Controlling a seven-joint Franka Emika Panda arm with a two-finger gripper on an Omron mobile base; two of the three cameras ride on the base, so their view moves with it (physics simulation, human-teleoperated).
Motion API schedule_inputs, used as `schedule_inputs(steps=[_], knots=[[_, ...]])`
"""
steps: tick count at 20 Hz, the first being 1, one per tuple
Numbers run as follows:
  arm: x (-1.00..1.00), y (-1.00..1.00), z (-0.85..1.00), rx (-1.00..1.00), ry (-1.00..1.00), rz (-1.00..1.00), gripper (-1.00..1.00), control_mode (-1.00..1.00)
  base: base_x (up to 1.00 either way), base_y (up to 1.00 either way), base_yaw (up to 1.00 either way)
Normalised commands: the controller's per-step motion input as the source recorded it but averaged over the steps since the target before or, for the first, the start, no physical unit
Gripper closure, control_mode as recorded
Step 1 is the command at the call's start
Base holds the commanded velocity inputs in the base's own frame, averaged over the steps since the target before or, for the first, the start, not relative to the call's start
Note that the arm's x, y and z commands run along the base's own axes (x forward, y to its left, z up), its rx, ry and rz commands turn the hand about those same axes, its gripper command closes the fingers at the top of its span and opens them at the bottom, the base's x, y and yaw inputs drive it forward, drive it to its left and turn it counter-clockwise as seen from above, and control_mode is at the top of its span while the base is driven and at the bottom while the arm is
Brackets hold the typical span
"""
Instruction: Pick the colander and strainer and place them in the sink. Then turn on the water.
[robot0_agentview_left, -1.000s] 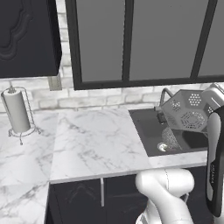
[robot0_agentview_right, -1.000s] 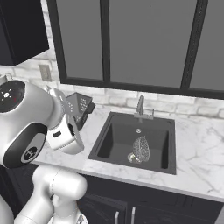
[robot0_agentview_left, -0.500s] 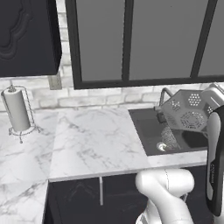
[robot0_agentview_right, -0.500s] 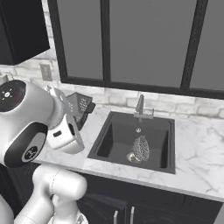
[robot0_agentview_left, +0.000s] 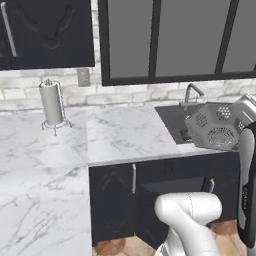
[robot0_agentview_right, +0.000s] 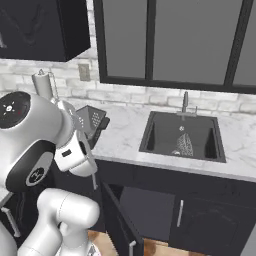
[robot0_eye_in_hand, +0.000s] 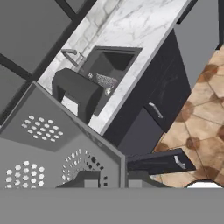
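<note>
left base view: from behind the arm on its left, looking forward and down across the marble counter (robot0_agentview_left: 120, 135) toward the sink (robot0_agentview_left: 172, 117) at far right. right base view: from behind on the right, facing the same sink (robot0_agentview_right: 182, 136) more squarely, faucet (robot0_agentview_right: 185, 102) at its rear. hand view: rolled, pressed close against the colander (robot0_eye_in_hand: 52, 148), with the sink (robot0_eye_in_hand: 107, 65) farther off.

Colander (robot0_agentview_right: 91, 120) held up over the counter's (robot0_agentview_right: 125, 132) left part, beside the white arm; strainer (robot0_agentview_right: 184, 145) lies in the sink (robot0_agentview_right: 152, 135), near its middle; faucet (robot0_agentview_right: 185, 102) at sink's rear edge; paper towel roll (robot0_agentview_right: 42, 84) at far left by the wall.
</note>
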Motion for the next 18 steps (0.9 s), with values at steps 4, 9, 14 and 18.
schedule_inputs(steps=[4,9,14,18], knots=[[0.0,0.0,0.0,0.0,0.0,0.0,1.0,1.0,-0.42,-0.5,-0.01],[0.0,0.0,0.0,0.0,0.0,0.0,1.0,1.0,-0.07,-1.0,0.0],[0.0,0.0,0.0,0.0,0.0,0.0,1.0,1.0,0.0,-1.0,0.0],[0.0,0.0,0.0,0.0,0.0,0.0,1.0,1.0,0.11,-0.51,0.0]])
